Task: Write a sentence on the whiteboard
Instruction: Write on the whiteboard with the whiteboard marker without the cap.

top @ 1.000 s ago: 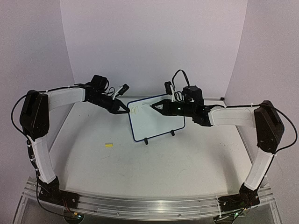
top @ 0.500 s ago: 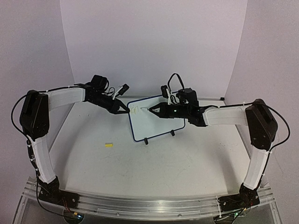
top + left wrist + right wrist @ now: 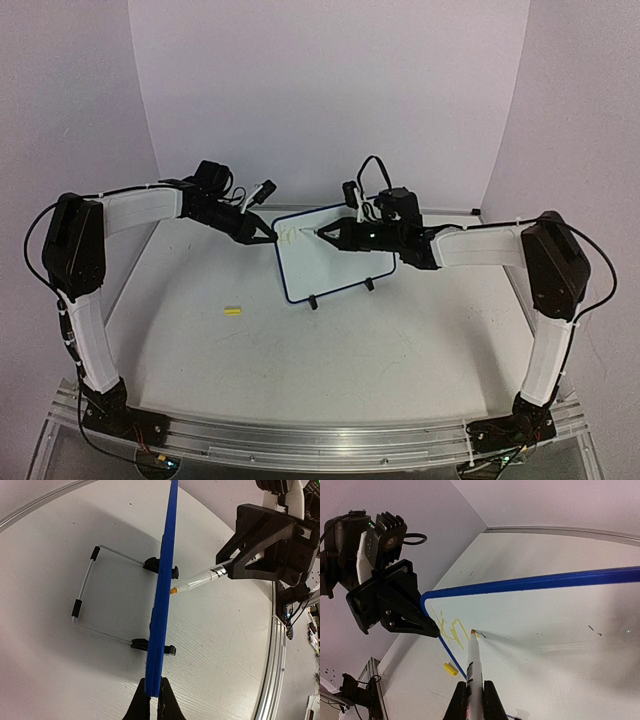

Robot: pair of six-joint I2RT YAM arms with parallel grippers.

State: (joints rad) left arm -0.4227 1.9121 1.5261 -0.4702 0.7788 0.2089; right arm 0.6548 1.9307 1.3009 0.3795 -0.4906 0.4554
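The whiteboard (image 3: pixel 335 268) stands tilted on its wire stand (image 3: pixel 84 601) at mid-table. My left gripper (image 3: pixel 272 238) is shut on its upper left corner, the blue rim (image 3: pixel 162 595) pinched between the jaws (image 3: pixel 152 697). My right gripper (image 3: pixel 475 695) is shut on a white marker (image 3: pixel 474 662). The marker's orange tip touches the board just right of a few yellow strokes, the start of the sentence (image 3: pixel 447 627). Seen from above, the right gripper (image 3: pixel 325 233) reaches in from the right over the board's top left part.
A yellow marker cap (image 3: pixel 233 311) lies on the table left of the board, also seen below the board's edge (image 3: pixel 450 669). Two black clip feet (image 3: pixel 313 302) hold the board's lower rim. White walls enclose the table at the back and sides.
My right arm has moved slightly left, keeping the marker tip close to the yellow strokes by the top left corner. The left gripper and the board have stayed put.
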